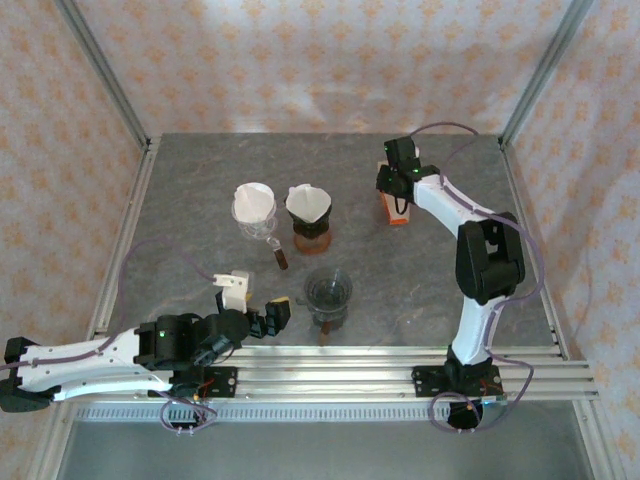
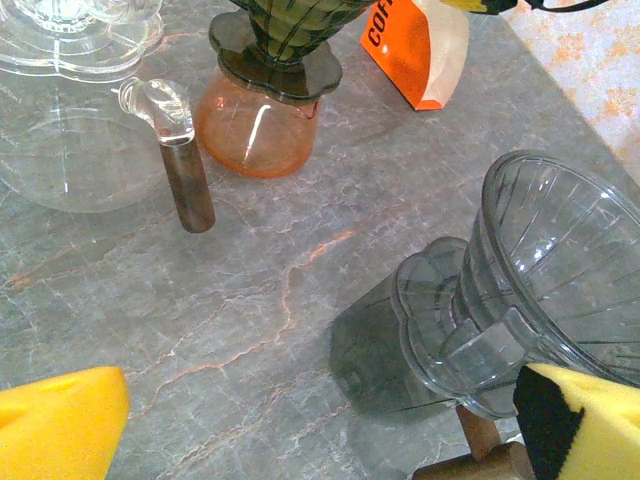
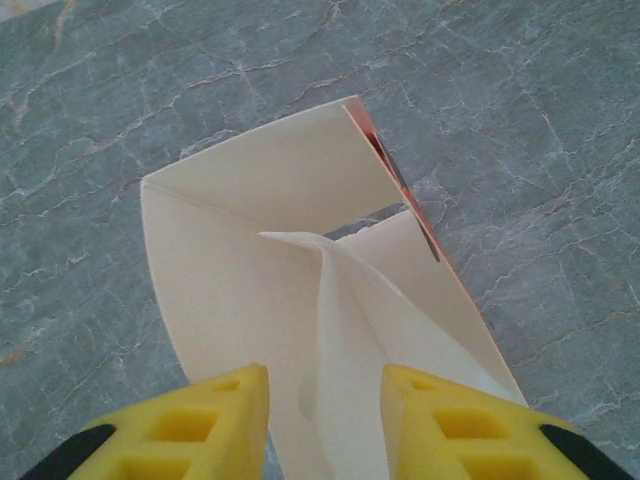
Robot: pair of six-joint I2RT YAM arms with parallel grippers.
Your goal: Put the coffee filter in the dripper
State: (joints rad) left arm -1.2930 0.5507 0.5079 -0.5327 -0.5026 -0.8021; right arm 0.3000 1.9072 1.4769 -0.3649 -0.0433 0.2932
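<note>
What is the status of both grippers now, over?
Left gripper open beside empty dripper. Right gripper open astride a filter standing out of the box, not gripped yet. Path to dripper looks free.

The orange filter packet (image 2: 408,58) bears black letters "COF", the rest cut off.

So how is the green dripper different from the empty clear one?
The green dripper holds a paper filter; the clear dripper is empty. The green dripper sits on an orange pot; the clear dripper seems to stand on a glass pot. The green dripper is farther back than the clear dripper. Both are ribbed glass funnels.
</note>
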